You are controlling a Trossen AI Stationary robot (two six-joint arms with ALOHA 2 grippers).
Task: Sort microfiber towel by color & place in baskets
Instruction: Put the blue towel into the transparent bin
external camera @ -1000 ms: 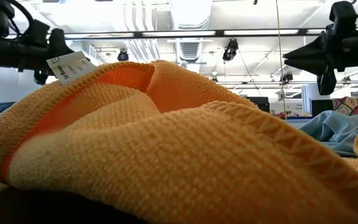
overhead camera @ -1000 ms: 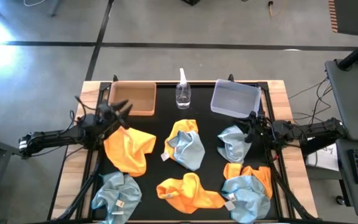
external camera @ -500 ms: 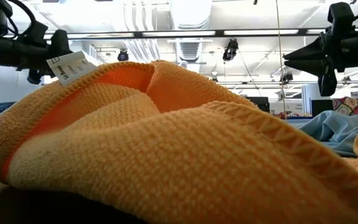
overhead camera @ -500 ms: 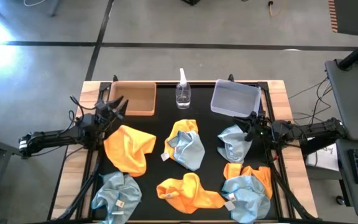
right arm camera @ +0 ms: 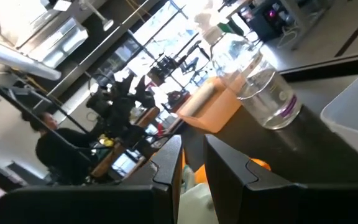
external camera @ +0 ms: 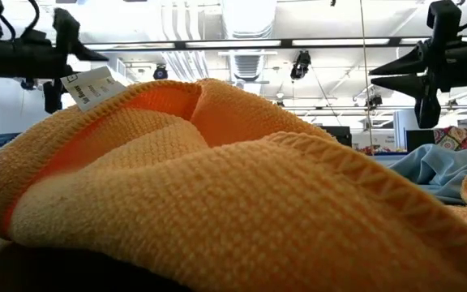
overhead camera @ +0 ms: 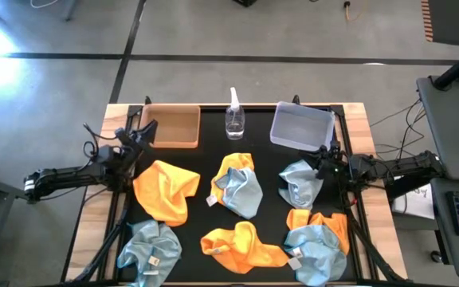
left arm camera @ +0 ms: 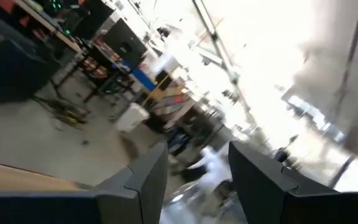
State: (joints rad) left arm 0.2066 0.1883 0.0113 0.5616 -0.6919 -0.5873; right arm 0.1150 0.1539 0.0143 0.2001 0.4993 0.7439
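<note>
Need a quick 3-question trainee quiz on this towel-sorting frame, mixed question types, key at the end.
1. True or false: the brown basket already holds an orange towel.
2. Multiple choice: what stands between the two baskets at the back of the table? A) a mug B) a clear spray bottle C) a folded towel
3. Fill in: the right gripper hovers over a pale ____ towel.

Key:
1. False. The brown basket and the grey-blue basket both show nothing inside, and every towel lies on the black mat.
2. B
3. blue. The left gripper is at the brown basket's near left corner, holding nothing.
</note>
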